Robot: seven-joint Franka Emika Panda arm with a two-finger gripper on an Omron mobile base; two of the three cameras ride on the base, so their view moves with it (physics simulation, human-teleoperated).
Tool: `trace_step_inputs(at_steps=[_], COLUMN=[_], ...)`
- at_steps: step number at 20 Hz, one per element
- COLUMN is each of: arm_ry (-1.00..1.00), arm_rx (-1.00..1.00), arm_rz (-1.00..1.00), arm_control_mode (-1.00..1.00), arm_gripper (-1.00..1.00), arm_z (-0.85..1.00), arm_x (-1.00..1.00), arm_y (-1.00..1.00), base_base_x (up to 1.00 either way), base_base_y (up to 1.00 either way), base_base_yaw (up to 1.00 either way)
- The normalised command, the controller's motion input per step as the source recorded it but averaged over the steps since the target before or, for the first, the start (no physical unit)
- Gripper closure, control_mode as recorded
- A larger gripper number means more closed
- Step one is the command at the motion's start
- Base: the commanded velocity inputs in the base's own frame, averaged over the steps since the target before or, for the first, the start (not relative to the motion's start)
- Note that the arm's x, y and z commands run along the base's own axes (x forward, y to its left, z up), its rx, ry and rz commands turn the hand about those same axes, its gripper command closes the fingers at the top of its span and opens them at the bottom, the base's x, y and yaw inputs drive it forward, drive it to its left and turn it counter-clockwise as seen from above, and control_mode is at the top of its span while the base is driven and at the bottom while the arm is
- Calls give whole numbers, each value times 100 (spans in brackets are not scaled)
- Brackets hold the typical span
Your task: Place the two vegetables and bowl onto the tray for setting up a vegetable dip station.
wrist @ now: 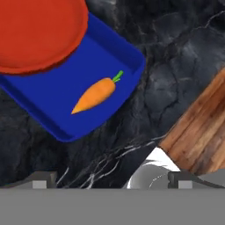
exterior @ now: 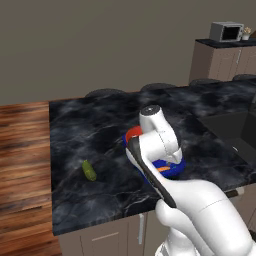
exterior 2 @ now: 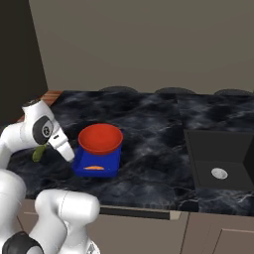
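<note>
Gripper (wrist: 112,180) wide open, empty, above black marble counter (exterior: 100,125) just beside blue tray (wrist: 57,94); carrot (wrist: 94,96) lies in tray, red bowl (exterior 2: 100,138) on tray's far end; pickle (exterior: 89,170) on counter, well apart; wood floor (exterior: 22,150) beyond

One blue tray (exterior 2: 113,164) on counter (exterior 2: 149,124). On tray: one red bowl (exterior 2: 100,138), one carrot (wrist: 96,95). One green pickle (exterior: 89,170) left of tray. One microwave (exterior: 226,31) far beyond tray.
</note>
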Motion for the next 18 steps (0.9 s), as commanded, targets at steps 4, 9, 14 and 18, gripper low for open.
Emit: trace_step_inputs(at_steps=[4,9,14,18], arm_ry=[0,0,1,4], arm_rx=[1,2,0,0], arm_rz=[35,27,20,17], arm_control_mode=[-100,-100,-100,-100], arm_gripper=[-100,-100,-100,-100], arm_z=[11,2,1,0], arm_x=[0,16,25,29], arm_y=[31,38,43,38], base_base_x=[0,0,0,0], base_base_y=[0,0,0,0], base_base_yaw=[0,0,0,0])
